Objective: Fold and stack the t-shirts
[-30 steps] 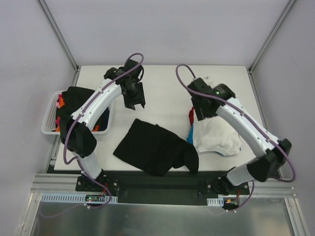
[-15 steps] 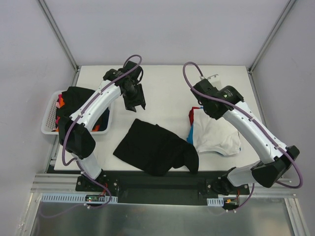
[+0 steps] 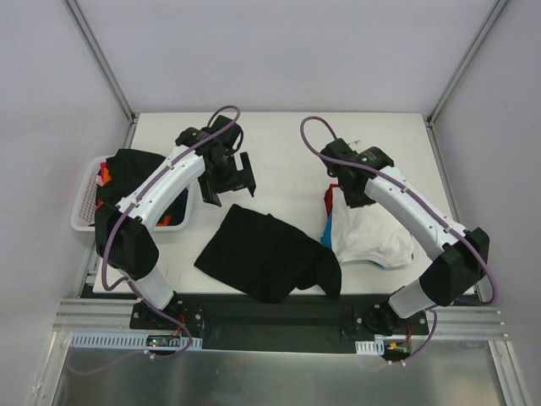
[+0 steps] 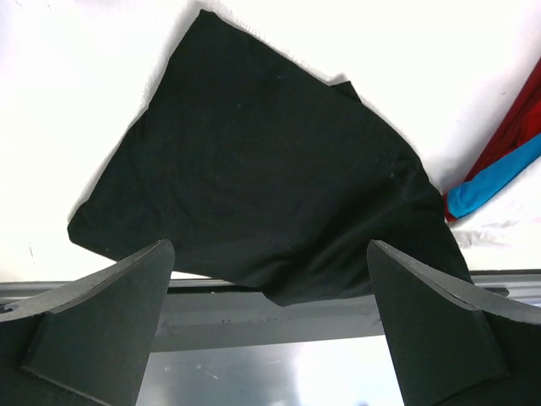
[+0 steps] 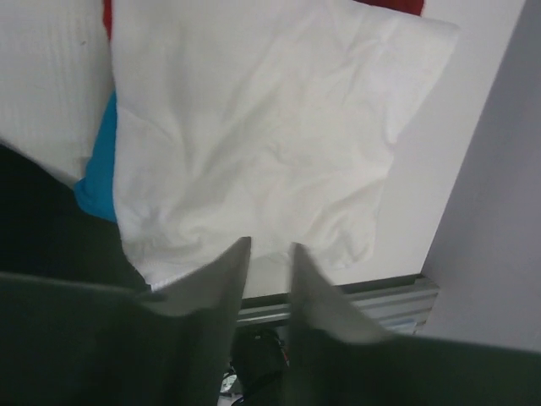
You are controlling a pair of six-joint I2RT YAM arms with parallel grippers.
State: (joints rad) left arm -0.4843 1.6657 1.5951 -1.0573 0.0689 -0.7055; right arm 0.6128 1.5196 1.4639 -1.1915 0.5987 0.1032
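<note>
A large black t-shirt [image 3: 266, 254] [image 4: 254, 169] lies crumpled near the table's front edge. To its right, a white t-shirt [image 3: 372, 233] [image 5: 254, 144] lies on top of a red t-shirt [image 3: 328, 200] and a blue t-shirt [image 3: 325, 236] [image 5: 97, 182]. My left gripper [image 3: 229, 178] [image 4: 269, 245] hovers wide open above the black shirt's far edge, holding nothing. My right gripper [image 3: 351, 193] [image 5: 270, 245] hangs over the white shirt's far left part. Its jaws are nearly together with a narrow gap, and no cloth shows between them.
A white mesh basket [image 3: 83, 203] stands at the table's left edge. It holds another black shirt [image 3: 127, 167] and orange and red cloth. The black front rail [image 3: 270, 317] runs below the black shirt, and grey walls enclose the table.
My left gripper has opened wide and shifted slightly toward the black shirt. My right gripper has closed from open, and its arm swung out and back over the white shirt.
</note>
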